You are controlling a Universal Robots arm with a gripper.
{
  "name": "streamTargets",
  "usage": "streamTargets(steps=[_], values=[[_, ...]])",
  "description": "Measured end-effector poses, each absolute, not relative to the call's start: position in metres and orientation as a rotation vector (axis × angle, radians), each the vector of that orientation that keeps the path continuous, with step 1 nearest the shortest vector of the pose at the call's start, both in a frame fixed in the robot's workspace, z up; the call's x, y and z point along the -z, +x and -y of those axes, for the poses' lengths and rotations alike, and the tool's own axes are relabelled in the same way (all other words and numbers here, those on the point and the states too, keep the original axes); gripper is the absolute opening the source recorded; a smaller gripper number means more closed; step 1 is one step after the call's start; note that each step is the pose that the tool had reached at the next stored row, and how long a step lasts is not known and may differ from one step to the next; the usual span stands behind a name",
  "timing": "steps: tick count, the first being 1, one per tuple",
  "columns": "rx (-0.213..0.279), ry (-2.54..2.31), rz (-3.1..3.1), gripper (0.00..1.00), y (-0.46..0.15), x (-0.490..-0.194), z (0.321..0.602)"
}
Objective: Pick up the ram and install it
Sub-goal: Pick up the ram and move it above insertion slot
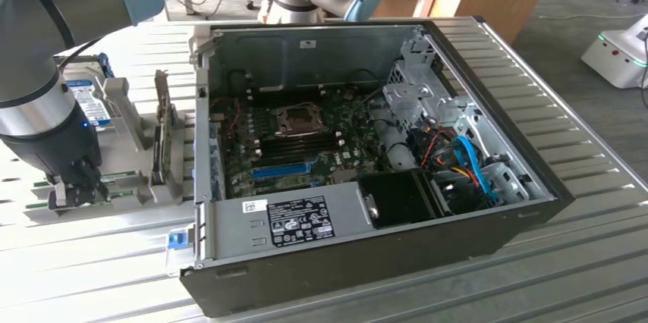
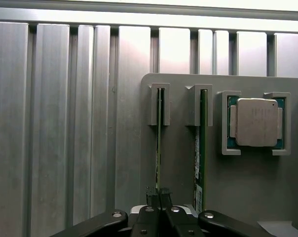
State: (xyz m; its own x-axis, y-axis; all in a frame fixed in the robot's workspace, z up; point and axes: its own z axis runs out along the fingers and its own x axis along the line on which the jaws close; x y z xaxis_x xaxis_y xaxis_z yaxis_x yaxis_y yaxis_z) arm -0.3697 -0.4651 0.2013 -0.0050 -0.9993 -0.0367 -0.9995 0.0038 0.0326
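Wrist view — gripper [image 2: 159, 193] clamps one ram [image 2: 159, 138] of two (one processor [image 2: 256, 122]).

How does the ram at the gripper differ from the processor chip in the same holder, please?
The ram is long, thin and stands on edge; the processor chip is squarish and lies flat. The gripper pinches the ram, not the chip. Both sit in the grey holder.
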Motion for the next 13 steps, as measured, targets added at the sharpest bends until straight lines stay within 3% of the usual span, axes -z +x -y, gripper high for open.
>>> streamTargets(steps=[13], values=[[-0.081,-2.212,-2.221,0.12,-0.3697,-0.2025,0.4652]])
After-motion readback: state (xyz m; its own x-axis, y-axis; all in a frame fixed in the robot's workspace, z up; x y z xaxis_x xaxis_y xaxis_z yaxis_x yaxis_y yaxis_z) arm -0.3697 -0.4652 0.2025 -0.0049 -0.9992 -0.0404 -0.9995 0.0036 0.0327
